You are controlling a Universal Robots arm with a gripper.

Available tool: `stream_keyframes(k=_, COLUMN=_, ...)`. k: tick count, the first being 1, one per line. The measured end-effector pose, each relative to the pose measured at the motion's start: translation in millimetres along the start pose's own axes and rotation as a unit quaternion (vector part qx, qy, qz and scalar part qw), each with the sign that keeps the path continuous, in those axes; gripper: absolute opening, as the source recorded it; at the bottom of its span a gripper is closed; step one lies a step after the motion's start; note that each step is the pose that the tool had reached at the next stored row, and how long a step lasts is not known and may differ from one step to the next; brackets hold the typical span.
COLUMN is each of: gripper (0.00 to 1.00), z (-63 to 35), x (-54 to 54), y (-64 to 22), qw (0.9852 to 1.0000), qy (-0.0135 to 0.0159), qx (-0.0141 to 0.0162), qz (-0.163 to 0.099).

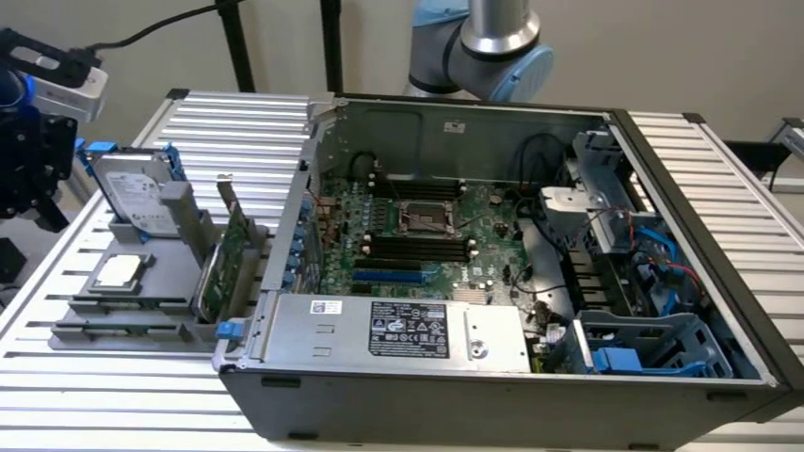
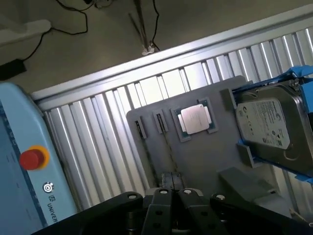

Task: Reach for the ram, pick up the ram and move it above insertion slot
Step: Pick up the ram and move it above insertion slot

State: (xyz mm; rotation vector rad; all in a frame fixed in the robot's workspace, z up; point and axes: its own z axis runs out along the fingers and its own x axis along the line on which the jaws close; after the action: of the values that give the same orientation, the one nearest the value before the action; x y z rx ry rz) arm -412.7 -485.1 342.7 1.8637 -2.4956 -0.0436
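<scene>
well, fingers (image 2: 164,183) closed, empty; ram (image 2: 165,147) just beyond, edge-up in holder (image 2: 205,156). likely light, stiff, fragile: pinch faces mid-length.

Silver arm (image 1: 496,28) with pale blue joint caps, black gripper (image 2: 174,196) bearing round screws

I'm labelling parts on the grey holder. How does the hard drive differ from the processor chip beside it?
The hard drive is much larger than the processor chip. The hard drive stands propped up in a blue bracket; the processor chip lies flat in a recess. The hard drive bears a printed white label; the processor chip shows a plain metal lid. Both sit on the grey holder.
</scene>
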Motion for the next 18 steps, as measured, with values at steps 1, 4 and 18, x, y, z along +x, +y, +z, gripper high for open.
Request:
stream_keyframes(k=1, gripper=0.11, z=0.1, x=0.0, y=0.0, qw=1.0000, qy=0.0003, qx=0.0001, qz=-0.009)
stream_keyframes(k=4, gripper=0.11, z=0.3, x=0.0, y=0.0, qw=0.9993, qy=0.0014, qx=0.0002, qz=-0.036)
stream_keyframes(k=18, gripper=0.11, z=0.3, x=-1.4, y=-4.5, qw=0.9921, qy=-0.0075, qx=-0.0016, qz=-0.125)
